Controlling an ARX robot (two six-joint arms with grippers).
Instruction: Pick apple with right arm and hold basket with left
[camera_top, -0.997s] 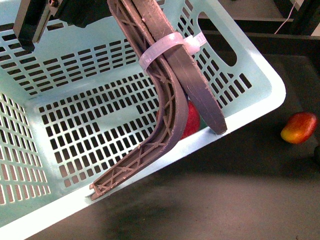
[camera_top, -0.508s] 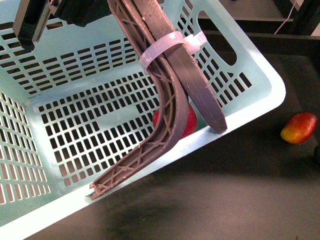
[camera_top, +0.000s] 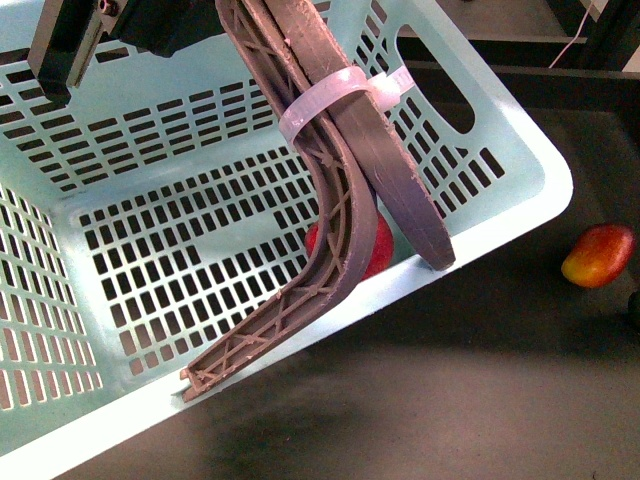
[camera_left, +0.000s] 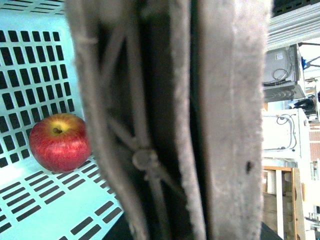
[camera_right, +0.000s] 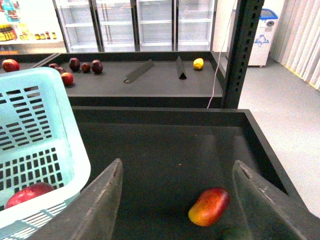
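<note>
The mint-green basket (camera_top: 480, 215) hangs tilted over the black table, and its rim also shows in the right wrist view (camera_right: 75, 165). My left gripper is shut on the basket's brown handles (camera_left: 175, 125), which are tied with a white zip tie (camera_top: 330, 95). Only the gripper's dark body (camera_top: 150, 25) shows, at the top edge. The deep-red apple (camera_left: 60, 142) lies inside the basket on its slotted floor, partly hidden behind a handle (camera_top: 378, 248) and low in the corner (camera_right: 27, 194). My right gripper (camera_right: 177, 165) is open and empty beside the basket, above the table.
A red-to-orange mango-like fruit (camera_top: 598, 255) lies on the black table, right of the basket and below my right fingers (camera_right: 209, 206). The table has raised black walls (camera_right: 265, 145). Behind stand a black post (camera_right: 247, 50) and a shelf with dark fruits (camera_right: 75, 65).
The apple has rolled a little leftward inside the basket and now shows on both sides of the handle. The basket and the mango-like fruit have barely moved.
</note>
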